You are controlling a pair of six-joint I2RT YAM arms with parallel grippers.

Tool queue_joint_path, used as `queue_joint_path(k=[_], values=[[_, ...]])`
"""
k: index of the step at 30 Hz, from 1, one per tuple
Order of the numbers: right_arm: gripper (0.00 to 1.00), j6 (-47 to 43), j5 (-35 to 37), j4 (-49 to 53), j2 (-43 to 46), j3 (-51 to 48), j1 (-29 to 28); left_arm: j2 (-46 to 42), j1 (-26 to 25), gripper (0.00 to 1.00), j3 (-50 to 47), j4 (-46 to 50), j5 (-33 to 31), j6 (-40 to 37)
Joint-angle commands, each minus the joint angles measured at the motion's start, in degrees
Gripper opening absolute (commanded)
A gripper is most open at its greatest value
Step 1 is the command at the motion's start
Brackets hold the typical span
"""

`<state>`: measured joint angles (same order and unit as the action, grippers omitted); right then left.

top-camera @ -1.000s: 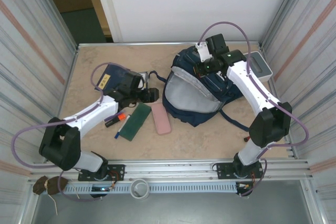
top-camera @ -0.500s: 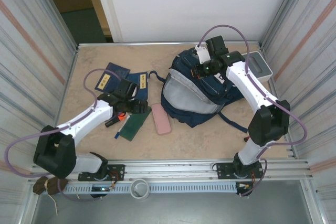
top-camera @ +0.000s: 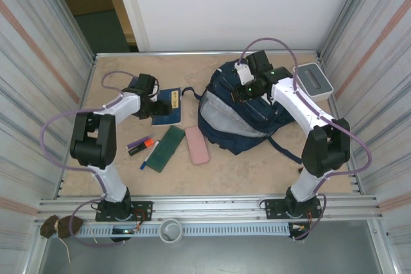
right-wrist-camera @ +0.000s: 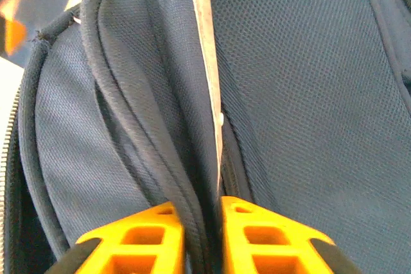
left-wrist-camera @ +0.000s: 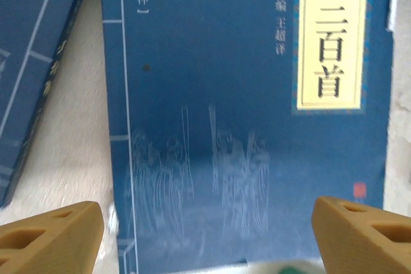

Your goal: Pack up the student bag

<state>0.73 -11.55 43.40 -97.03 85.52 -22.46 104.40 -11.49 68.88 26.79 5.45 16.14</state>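
White arms [top-camera: 302, 104], black joints, purple cables [top-camera: 266, 40], orange tool fingers [right-wrist-camera: 257, 235]

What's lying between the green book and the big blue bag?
A pink case lies between the green book and the student bag, seen in the top view.

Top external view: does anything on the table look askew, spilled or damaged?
Nothing is spilled or visibly damaged. The student bag lies slumped with its grey-lined mouth open. Left of it, the pink case, green notebook and pens lie loose at slanted angles, not lined up; that is untidy rather than wrong.
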Motion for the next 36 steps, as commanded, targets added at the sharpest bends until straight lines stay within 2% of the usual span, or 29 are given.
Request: queue_joint_path(k=[1,3,5,8,10,16,22,28,32,36], values=[[0.4,0.95,6.88,1.21,2.67,-1.57,-1.73,2.54,2.25,0.84,2.54,0.25,4.22,-1.9],[0.52,2.4,6.68,-1.57,4.19,-1.42,-3.99,3.41,3.4,0.83,2.92,-0.35,6.23,-1.9],[0.59,6.37,1.83,-7.87,3.77,-1.49,-7.13,3.61,4.17,0.83,2.73,-1.25,6.71,-1.71],[0.62,14.46,-2.31,-15.64,-0.88,-0.91,-11.98,4.04,4.71,0.83,2.99,-1.95,6.97,-1.63],[0.67,19.27,-1.89,-17.59,-6.22,2.32,-15.56,4.86,4.8,0.81,3.73,-1.78,7.11,-1.8],[0.68,29.5,4.02,-16.14,-22.03,16.12,-21.26,6.52,5.41,0.74,4.34,-1.79,9.21,-1.64],[0.66,36.7,9.27,-13.95,-33.52,25.52,-21.66,6.43,6.3,0.66,2.47,-3.1,10.46,-0.99],[0.63,38.74,5.94,-14.28,-42.03,32.27,-21.2,6.87,6.33,0.53,-0.08,-5.52,14.84,-0.24],[0.59,40.7,3.79,-13.53,-45.71,35.73,-21.05,6.87,6.31,0.48,-1.89,-7.31,16.56,0.64],[0.51,42.45,3.32,-14.62,-46.61,35.36,-20.58,7.3,6.36,0.45,-2.61,-8.5,18.67,1.08]])
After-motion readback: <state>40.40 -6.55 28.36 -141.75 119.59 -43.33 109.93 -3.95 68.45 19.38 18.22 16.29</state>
